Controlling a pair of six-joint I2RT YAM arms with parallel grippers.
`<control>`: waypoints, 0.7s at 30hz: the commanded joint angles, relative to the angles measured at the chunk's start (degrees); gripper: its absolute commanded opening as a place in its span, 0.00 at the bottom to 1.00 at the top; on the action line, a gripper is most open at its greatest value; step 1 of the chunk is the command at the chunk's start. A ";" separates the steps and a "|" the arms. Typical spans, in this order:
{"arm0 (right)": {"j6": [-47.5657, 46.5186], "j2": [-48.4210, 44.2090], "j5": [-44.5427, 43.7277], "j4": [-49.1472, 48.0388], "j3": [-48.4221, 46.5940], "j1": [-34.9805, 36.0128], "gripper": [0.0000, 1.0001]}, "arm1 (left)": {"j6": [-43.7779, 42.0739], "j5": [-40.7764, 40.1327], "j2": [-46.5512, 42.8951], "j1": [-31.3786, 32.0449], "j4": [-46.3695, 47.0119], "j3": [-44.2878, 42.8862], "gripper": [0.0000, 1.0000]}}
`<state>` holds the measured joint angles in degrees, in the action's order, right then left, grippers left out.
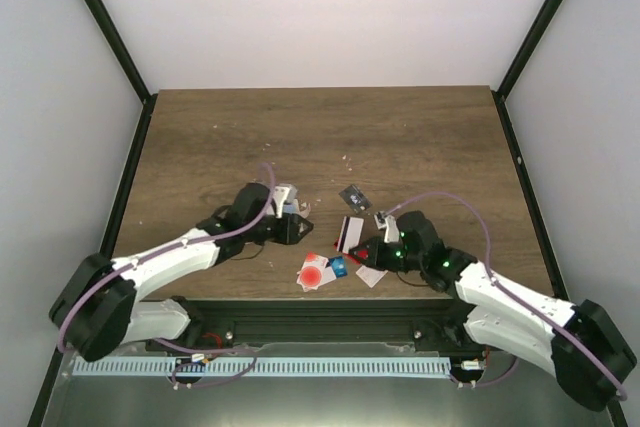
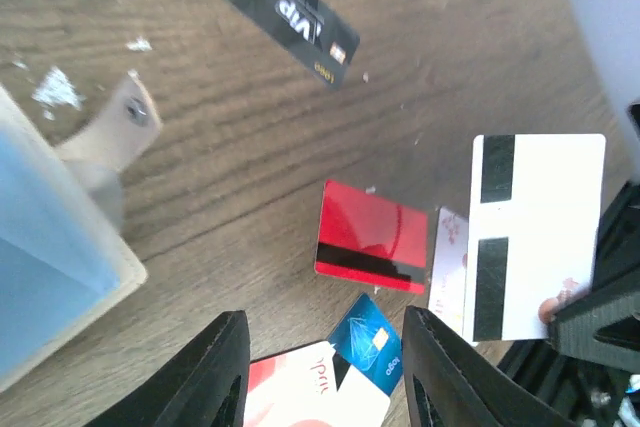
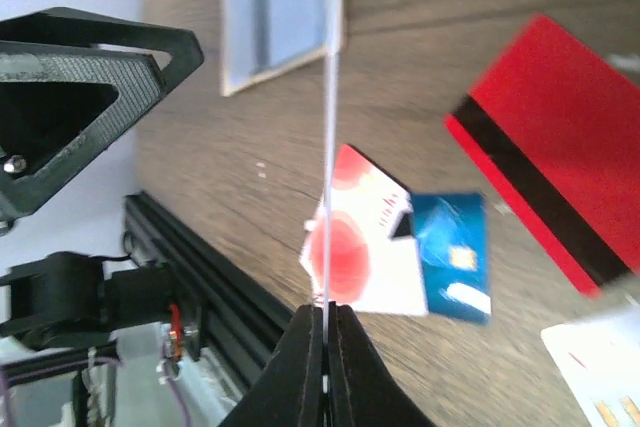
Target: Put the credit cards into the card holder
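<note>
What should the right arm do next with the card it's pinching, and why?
Probably carry the white striped card to the open left gripper and let go once the left has closed on it. The right gripper is shut on that card, raised off the table, the holder's blue inside shows ahead, and the left gripper stands open, holding nothing.

The work surface was a dark brown wood-grain table [image 1: 400, 127] with a few pale specks [image 2: 55, 87] on its top. Plain white panels [image 1: 330, 7] closed the back and both sides, joined at the corners by black frame posts [image 1: 105, 22]. A black rail [image 1: 320, 312] ran along the near edge. Lighting appeared even and diffuse, with soft shadows
</note>
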<state>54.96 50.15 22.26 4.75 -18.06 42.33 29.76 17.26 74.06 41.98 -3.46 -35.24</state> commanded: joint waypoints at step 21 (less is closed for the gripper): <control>-15.24 18.09 37.80 -36.85 -6.75 -4.80 0.01 | 6.95 31.45 -17.68 -9.11 23.85 13.81 0.40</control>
<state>39.75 68.38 56.84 -27.86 -22.90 38.00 35.14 44.84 55.27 33.08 14.96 -22.65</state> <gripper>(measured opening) 0.019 0.423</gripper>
